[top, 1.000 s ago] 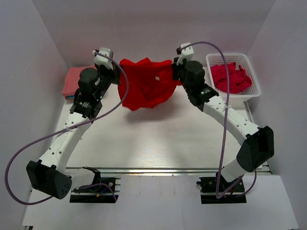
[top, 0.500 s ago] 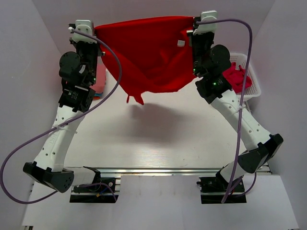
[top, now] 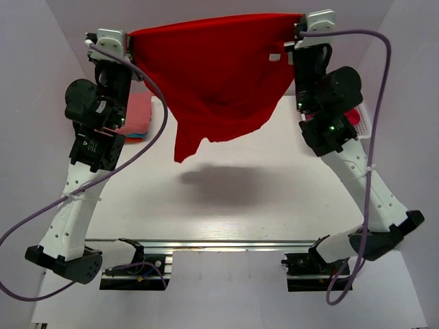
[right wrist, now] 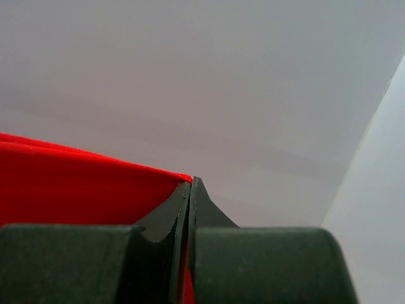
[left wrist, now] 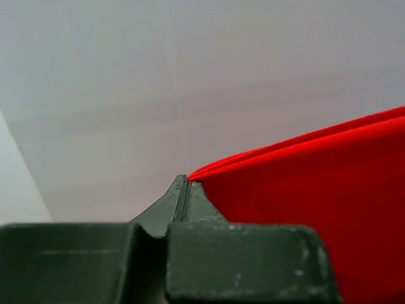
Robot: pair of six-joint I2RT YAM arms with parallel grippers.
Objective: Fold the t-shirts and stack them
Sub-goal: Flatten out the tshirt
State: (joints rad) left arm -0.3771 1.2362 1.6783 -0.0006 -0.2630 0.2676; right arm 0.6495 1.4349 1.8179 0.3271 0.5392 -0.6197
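A bright red t-shirt (top: 219, 75) hangs high above the table, stretched by its top edge between my two grippers. Its small white tag (top: 275, 57) sits near the right end and its lower part tapers to a point (top: 182, 154). The left gripper (top: 130, 38) is shut on the shirt's left corner, and the left wrist view shows the pinch (left wrist: 185, 180) with red cloth (left wrist: 316, 190) running off to the right. The right gripper (top: 300, 31) is shut on the right corner, and in its wrist view (right wrist: 191, 182) the cloth (right wrist: 76, 183) lies to the left.
A folded salmon-pink t-shirt (top: 140, 110) lies at the table's back left with a teal edge (top: 139, 136) under it. At the back right the white lattice basket (top: 365, 123) with crimson-pink cloth (top: 353, 115) is mostly hidden behind the right arm. The shirt's shadow (top: 219, 179) falls mid-table.
Both arms have risen and spread apart, lifting the red t-shirt higher above the table and pulling its top edge taut. It now hangs higher and wider than before.
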